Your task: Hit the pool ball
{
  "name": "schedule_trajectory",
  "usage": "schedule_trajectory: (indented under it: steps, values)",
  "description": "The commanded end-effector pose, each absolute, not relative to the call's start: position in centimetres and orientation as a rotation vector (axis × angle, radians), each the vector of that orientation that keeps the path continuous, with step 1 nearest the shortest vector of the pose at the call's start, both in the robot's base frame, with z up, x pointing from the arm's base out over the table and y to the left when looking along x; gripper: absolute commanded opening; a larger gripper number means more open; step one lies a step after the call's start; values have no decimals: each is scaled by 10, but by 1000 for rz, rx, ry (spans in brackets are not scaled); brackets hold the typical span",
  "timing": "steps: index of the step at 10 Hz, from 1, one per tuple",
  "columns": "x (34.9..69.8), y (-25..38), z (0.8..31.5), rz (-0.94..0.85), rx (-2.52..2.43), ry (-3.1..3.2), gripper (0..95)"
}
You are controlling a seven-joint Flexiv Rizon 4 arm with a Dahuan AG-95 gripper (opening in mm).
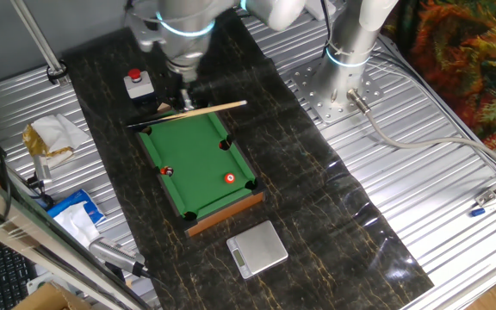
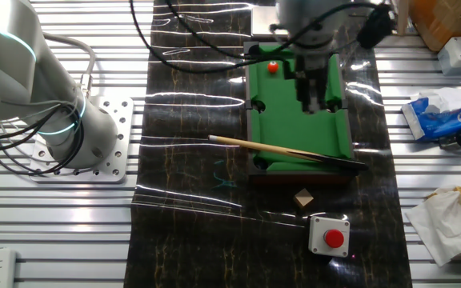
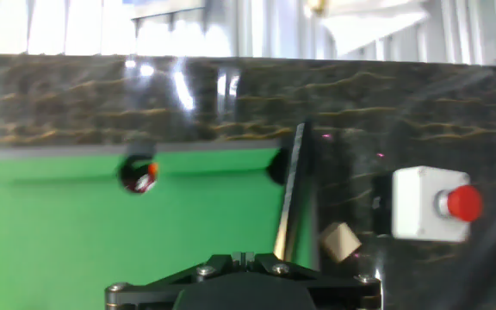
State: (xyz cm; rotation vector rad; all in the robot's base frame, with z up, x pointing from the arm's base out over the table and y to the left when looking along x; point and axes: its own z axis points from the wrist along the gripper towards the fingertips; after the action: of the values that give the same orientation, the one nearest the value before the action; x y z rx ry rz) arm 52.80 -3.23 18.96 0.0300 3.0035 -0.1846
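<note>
The pool ball [image 1: 230,178] is a tiny red ball with a white spot, lying on the green mini pool table [image 1: 198,151] near its near right corner. It also shows in the other fixed view [image 2: 274,68]. It is out of the hand view. My gripper [image 1: 183,96] hangs over the table's opposite end [image 2: 312,102], above a wooden cue [image 1: 198,111] that lies across that end. In the hand view the fingertips [image 3: 242,257] look shut and empty, with the cue [image 3: 289,202] just to their right.
A darker little ball [image 1: 167,170] sits by a side pocket [image 3: 139,175]. A white box with a red button [image 1: 136,83] and a small wooden cube [image 2: 302,198] lie beyond the cue end. A silver scale [image 1: 257,248] sits in front of the table.
</note>
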Motion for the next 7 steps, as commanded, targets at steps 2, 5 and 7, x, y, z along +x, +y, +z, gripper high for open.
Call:
schedule_trajectory:
  steps: [2,5,7]
  values:
    - [537,-62,187,-165,128,2982,190]
    - [539,-64,176,-112,218,2974,380]
    - [542,-65,169,-93,240,2971,380]
